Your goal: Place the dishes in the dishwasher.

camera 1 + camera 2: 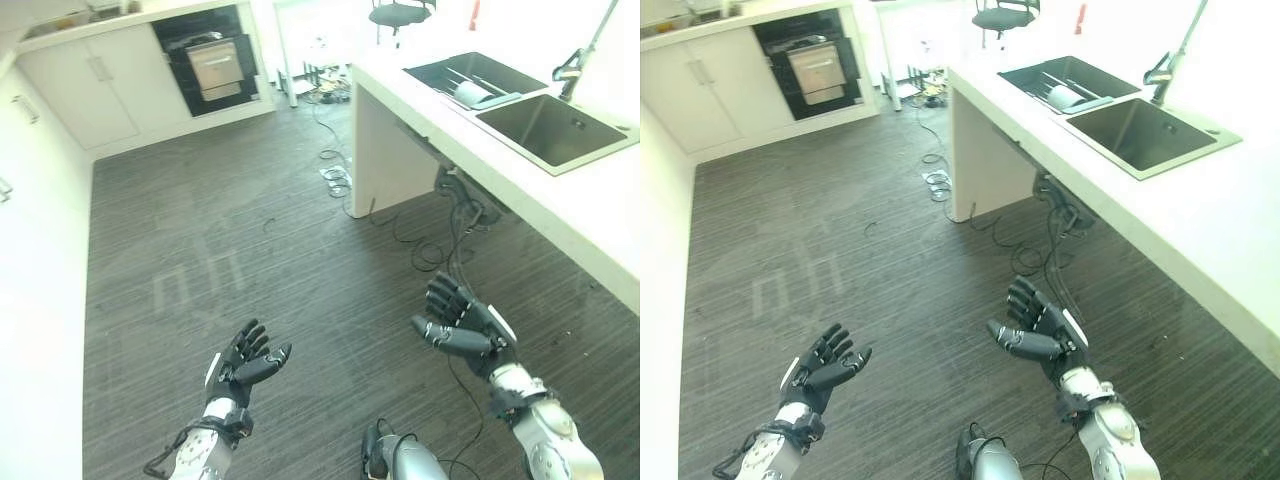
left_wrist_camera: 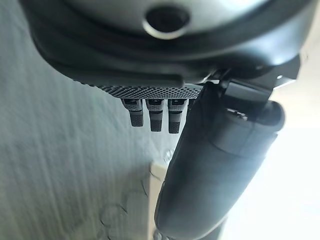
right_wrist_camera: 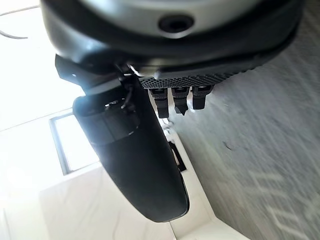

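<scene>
- The dark left hand (image 1: 245, 362) hangs over the dark striped wooden floor (image 1: 220, 230), fingers relaxed and spread, holding nothing.
- The dark right hand (image 1: 462, 326) is also over the floor, near the white counter (image 1: 560, 210), fingers loosely apart and empty.
- The dishes (image 1: 478, 92), pale pieces in a rack, lie in the far basin of the dark steel sink (image 1: 545, 125), well apart from both hands.
- The black built-in appliance with the pulled-out drawer (image 1: 212, 62) across the room is probably the dishwasher.
- For this step I think the robot should first go closer to the sink, face the counter, and only then reach with an open hand from above.
</scene>
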Robot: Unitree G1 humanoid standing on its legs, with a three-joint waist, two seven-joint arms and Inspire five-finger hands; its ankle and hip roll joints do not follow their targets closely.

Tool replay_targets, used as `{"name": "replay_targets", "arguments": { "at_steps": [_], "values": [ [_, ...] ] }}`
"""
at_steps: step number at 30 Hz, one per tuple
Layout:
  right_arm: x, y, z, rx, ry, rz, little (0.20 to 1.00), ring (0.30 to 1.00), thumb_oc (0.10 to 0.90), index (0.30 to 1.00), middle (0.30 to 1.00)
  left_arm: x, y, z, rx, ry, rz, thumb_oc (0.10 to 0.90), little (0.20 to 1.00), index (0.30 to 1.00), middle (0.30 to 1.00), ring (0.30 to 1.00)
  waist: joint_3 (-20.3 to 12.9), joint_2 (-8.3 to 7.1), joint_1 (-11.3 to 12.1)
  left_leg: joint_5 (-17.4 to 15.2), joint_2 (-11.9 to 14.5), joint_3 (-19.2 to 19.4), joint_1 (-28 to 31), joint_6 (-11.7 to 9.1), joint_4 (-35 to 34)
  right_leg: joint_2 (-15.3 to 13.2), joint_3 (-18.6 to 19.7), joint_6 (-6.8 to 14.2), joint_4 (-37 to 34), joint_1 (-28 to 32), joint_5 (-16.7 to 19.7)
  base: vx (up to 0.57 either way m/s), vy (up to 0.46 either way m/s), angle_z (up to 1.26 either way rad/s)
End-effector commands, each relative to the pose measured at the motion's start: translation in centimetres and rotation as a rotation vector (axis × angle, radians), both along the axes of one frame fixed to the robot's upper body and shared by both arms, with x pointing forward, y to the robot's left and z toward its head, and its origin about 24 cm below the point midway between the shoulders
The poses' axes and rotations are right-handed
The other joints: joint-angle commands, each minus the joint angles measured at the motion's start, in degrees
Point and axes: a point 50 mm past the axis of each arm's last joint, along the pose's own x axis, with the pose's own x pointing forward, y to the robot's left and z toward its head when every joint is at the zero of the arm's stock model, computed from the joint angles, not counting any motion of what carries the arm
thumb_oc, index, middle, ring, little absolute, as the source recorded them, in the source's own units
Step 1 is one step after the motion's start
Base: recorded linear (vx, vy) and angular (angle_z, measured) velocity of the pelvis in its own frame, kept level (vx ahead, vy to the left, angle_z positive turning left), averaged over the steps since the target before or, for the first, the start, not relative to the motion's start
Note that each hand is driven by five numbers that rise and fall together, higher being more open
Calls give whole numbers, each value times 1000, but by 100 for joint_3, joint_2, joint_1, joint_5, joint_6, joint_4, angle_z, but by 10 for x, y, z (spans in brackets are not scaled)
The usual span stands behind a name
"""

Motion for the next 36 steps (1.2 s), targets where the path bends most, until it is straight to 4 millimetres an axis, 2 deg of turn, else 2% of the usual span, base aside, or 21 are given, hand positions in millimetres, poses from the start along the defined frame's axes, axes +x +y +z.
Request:
{"name": "replay_targets", "arguments": {
  "at_steps": [1,2,3,4,6,7,8,9,11,15,17,21,23,24,25,27,28,29,31,33,36],
  "values": [
    [6,7,30,35,-187,41,900,900,800,900,900,14,15,37,75,-216,-25,800,900,900,900,900,-33,-205,160,369,117,889,-982,414,-823,-720,-431,1233,-552,616,-18,85,-79,-12],
    [8,8,30,34,-190,50,900,900,800,900,900,13,17,38,73,-221,-17,800,900,900,900,900,26,-220,188,410,85,1151,-946,517,-1236,-767,-464,1228,-552,665,-18,87,-25,-16],
    [9,9,30,34,-190,53,900,900,800,900,900,13,17,38,73,-222,-14,800,900,900,900,900,42,-219,198,414,72,1216,-891,526,-1411,-770,-457,1239,-552,697,-35,114,44,-31],
    [10,11,31,37,-193,63,900,900,800,900,900,11,21,39,75,-227,-4,800,900,900,900,900,54,-182,211,468,40,1335,-751,536,-2108,-730,-423,1276,-552,751,-74,171,83,-44],
    [12,20,30,38,-193,83,900,900,800,900,900,8,24,39,75,-233,21,800,900,900,900,900,40,94,234,85,255,1026,-1333,476,-2161,-417,-346,1309,-552,795,-139,195,123,-57],
    [12,22,29,38,-190,91,900,900,800,900,900,6,25,40,75,-234,32,800,900,900,900,900,18,162,254,57,296,871,-1514,411,-2161,-330,-315,1318,-552,824,-175,229,108,-81],
    [11,25,28,38,-186,100,900,900,800,900,900,4,26,39,74,-236,41,800,900,900,900,900,11,227,299,124,413,671,-1815,307,-2161,-220,-244,1298,-552,913,-266,273,99,-45],
    [10,26,27,35,-185,104,900,900,800,900,900,3,26,40,73,-238,46,800,900,900,900,900,0,285,352,363,516,502,-2078,216,-2161,-90,-156,1233,-552,985,-370,311,102,-17],
    [9,23,29,23,-189,112,900,900,800,900,900,2,27,39,66,-244,52,800,900,900,900,900,9,328,453,550,667,332,-2565,42,-2161,33,-72,1141,-552,1344,-743,494,183,-5],
    [8,24,28,21,-176,117,900,900,800,900,900,7,31,40,62,-249,77,800,900,900,900,900,5,280,434,285,673,466,-2427,254,-2161,-108,-129,1237,-552,1616,-770,334,189,-4],
    [5,23,27,35,-170,99,900,900,800,900,900,9,34,43,74,-250,63,800,900,900,900,900,-70,196,452,112,552,438,-2315,410,-2161,-228,-169,1363,-552,1823,-777,400,217,0],
    [4,24,27,54,-178,76,900,900,800,900,900,15,37,50,107,-275,26,800,900,900,900,900,-199,19,527,-124,208,282,-2193,681,-2161,-493,-265,1665,-552,2021,-289,334,207,4],
    [5,26,27,66,-185,59,900,900,800,900,900,18,38,53,136,-285,4,800,900,900,900,900,-269,-49,550,-231,-85,73,-2111,872,-2161,-524,-229,1843,-552,2169,367,392,262,52],
    [5,28,27,75,-187,60,900,900,800,900,900,19,38,54,146,-286,4,800,900,900,900,900,-291,-28,554,-287,-188,-59,-2033,943,-2161,-483,-247,1886,-550,2289,837,404,348,81],
    [6,32,27,90,-197,70,900,900,800,900,900,20,40,57,173,-293,10,800,900,900,900,900,-254,24,577,-385,-393,-262,-1875,1077,-2161,-571,-196,1941,773,1851,1229,370,350,68],
    [8,38,29,100,-209,88,900,900,800,900,900,20,39,60,192,-301,22,800,900,900,900,900,-199,150,531,-473,-409,-372,-1692,1126,-2161,-535,-111,1804,1470,1170,1307,318,276,9],
    [12,43,28,109,-210,100,900,900,800,900,900,22,39,61,199,-298,47,800,900,900,900,900,-141,180,516,-503,-389,-351,-1576,1095,-2161,-510,-271,1631,1048,906,952,445,118,22],
    [13,45,27,106,-205,112,900,900,800,900,900,24,43,63,199,-296,65,800,900,900,900,900,-112,148,498,-481,-376,-347,-1525,1037,-2161,-298,-499,1544,-37,975,610,439,28,37],
    [10,41,27,95,-203,115,900,900,800,900,900,24,45,65,209,-298,68,800,900,900,900,900,-24,44,431,-574,-414,-265,-1374,1031,-2161,-373,-597,1583,-552,734,663,284,-65,27],
    [6,34,25,75,-201,110,900,900,800,900,900,21,48,69,228,-321,58,800,900,900,900,900,75,-139,339,-777,-546,-152,-1151,1050,-2161,-702,-538,1750,-552,63,810,285,-111,-4],
    [3,26,29,69,-212,106,900,900,800,900,900,22,44,79,249,-375,37,800,900,900,900,900,117,-205,195,-993,-683,-203,-870,1092,-2161,-848,-304,1880,-552,-691,1028,314,-129,13]
  ]
}}
